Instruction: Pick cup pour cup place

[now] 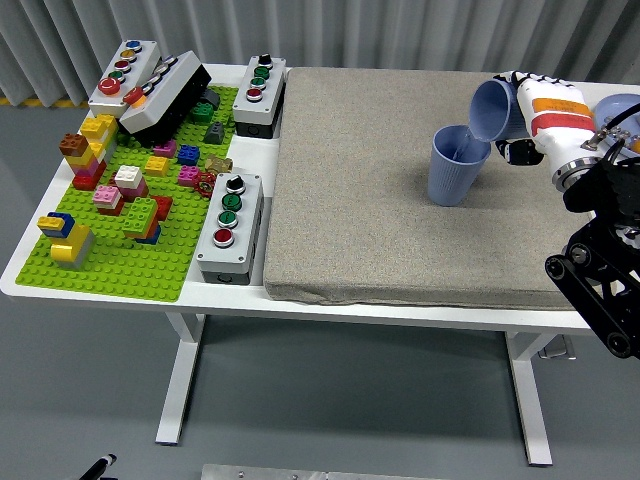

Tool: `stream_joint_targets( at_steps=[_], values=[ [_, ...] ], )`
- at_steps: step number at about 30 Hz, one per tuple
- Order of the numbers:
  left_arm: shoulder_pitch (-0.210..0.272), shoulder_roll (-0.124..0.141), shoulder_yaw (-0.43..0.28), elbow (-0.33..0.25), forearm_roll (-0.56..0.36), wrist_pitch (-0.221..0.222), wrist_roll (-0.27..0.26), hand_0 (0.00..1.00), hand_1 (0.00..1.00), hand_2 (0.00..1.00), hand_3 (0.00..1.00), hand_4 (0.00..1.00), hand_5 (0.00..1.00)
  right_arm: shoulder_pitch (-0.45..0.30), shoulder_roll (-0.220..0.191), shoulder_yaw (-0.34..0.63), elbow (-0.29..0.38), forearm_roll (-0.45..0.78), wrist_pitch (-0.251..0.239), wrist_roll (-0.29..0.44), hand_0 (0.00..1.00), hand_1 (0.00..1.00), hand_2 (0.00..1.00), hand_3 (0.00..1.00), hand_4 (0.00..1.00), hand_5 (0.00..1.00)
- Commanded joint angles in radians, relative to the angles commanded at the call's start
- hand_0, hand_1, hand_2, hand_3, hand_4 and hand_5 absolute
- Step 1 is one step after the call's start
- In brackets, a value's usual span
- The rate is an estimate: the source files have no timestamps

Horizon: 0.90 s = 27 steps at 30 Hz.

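My right hand [530, 125] tips one blue cup [496, 109] over another.

My fingers are wrapped around the tilted cup, its mouth angled down and left, rim just above the open top of the upright blue cup [455, 165], which stands on the grey mat [380, 190] covering the right part of the white desk [30, 275]. Whether the two rims touch I cannot tell from this angle. A pale blue dish [622, 105] shows at the far right edge behind my wrist. Well apart to the left lie the green brick baseplate [120, 265] with coloured bricks and several button boxes [230, 225].
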Motion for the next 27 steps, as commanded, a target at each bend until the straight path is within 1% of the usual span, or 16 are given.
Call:
stream_joint_targets(
  at_steps=[9, 27],
  values=[
    [0.0, 0.0, 0.0, 0.0, 0.0, 0.0, 0.0, 0.869, 0.833, 0.896, 0.793, 0.646, 0.998, 0.0, 0.0, 0.0, 0.0, 0.0, 0.0, 0.0, 0.775, 0.629, 0.524, 0.645, 0.695, 0.041],
    [0.001, 0.0, 0.001, 0.0, -0.003, 0.0, 0.0, 0.87, 0.833, 0.897, 0.793, 0.647, 0.998, 0.013, -0.013, -0.024, 0.0, 0.003, 0.005, -0.002, 0.779, 0.63, 0.524, 0.644, 0.696, 0.042]
  ],
)
